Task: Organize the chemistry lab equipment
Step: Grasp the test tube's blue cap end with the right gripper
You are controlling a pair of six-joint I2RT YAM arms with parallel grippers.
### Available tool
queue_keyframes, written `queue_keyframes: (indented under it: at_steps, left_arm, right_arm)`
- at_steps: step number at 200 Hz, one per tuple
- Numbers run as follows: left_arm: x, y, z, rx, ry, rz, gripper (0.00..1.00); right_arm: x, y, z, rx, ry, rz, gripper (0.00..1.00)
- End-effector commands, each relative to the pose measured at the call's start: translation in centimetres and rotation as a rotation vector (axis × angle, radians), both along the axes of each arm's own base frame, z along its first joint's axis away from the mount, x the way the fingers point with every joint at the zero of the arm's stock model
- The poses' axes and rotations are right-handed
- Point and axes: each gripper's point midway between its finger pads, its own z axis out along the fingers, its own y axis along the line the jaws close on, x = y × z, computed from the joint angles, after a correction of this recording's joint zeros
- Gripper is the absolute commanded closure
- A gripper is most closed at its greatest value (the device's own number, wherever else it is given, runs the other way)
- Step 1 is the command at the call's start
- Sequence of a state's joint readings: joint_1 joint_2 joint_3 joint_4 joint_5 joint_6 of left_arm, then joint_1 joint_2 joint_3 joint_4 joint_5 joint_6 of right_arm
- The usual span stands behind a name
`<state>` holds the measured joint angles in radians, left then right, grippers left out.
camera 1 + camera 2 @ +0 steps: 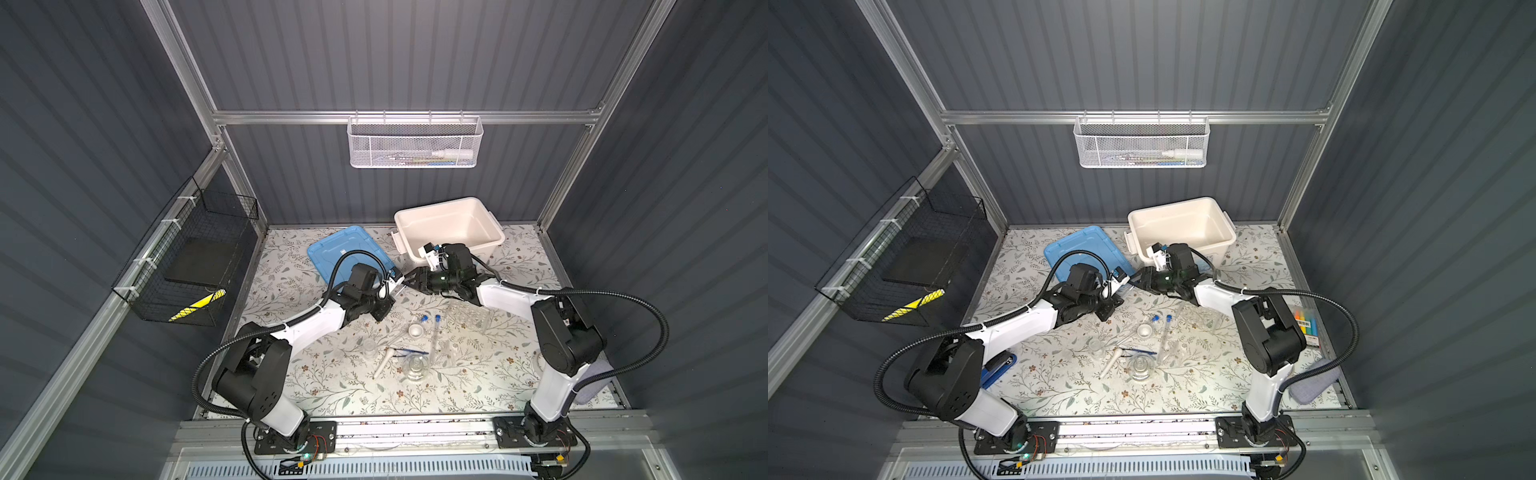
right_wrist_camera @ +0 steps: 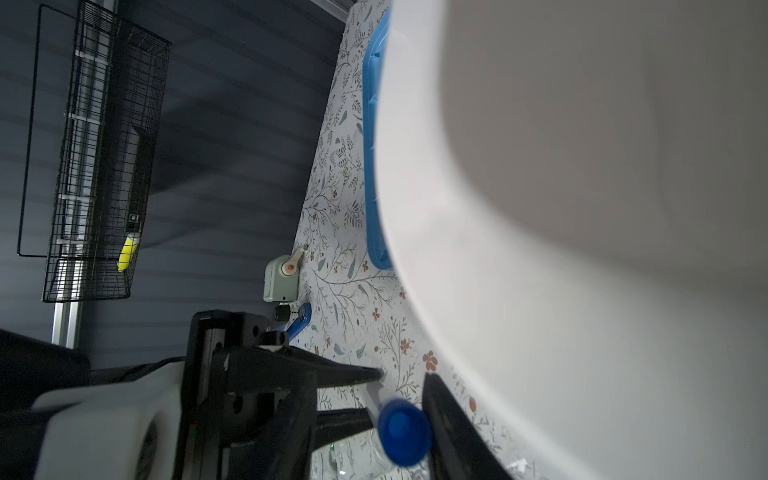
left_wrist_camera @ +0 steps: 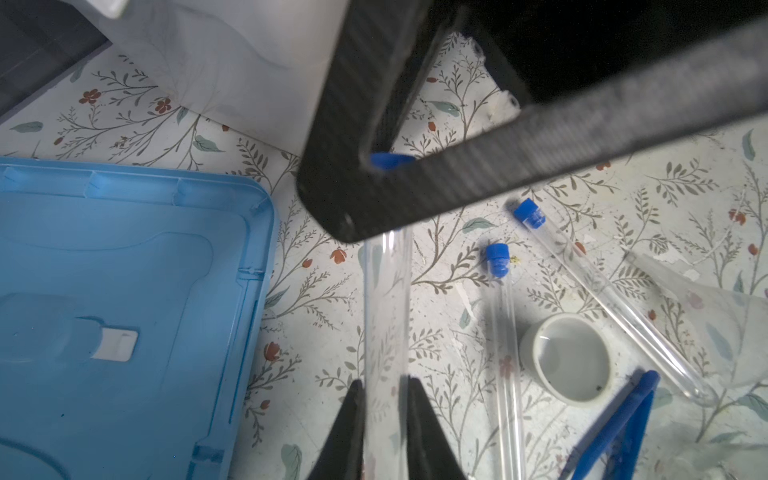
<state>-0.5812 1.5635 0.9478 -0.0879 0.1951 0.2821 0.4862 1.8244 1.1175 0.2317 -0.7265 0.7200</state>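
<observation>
Though cluttered, floral mat (image 1: 332,386), gry walls (image 1: 415,62)

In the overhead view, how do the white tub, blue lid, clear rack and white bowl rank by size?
White tub and blue lid: near alike, lid partly behind an arm.
Then clear rack.
Smallest: white bowl.

The long clear blue-capped test tube (image 3: 384,316) in the left claw (image 3: 386,386) looks smooth, glossy and see-through, either plastic or glass. The right claw (image 1: 408,279) has fingers (image 3: 540,145) of matt black plastic. Beside the left claw, the light-blue plastic lid (image 3: 124,291) is softly glossy. The worktop (image 3: 332,291) has a scuffed floral covering.
</observation>
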Motion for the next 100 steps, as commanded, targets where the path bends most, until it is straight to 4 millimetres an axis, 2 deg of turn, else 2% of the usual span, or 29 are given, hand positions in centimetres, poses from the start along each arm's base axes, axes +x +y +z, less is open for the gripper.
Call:
queue_keyframes:
  at_steps: [1, 100]
  left_arm:
    - [-0.38, -0.06, -0.12, 0.012, -0.01, -0.022, 0.81]
    - [-0.25, -0.01, -0.58, 0.033, -0.001, -0.021, 0.81]
  right_arm:
    - [-1.3, 0.13, -2.76, -0.044, 0.114, 0.026, 0.58]
    - [-1.68, -0.29, -3.66, -0.101, 0.111, 0.032, 0.67]
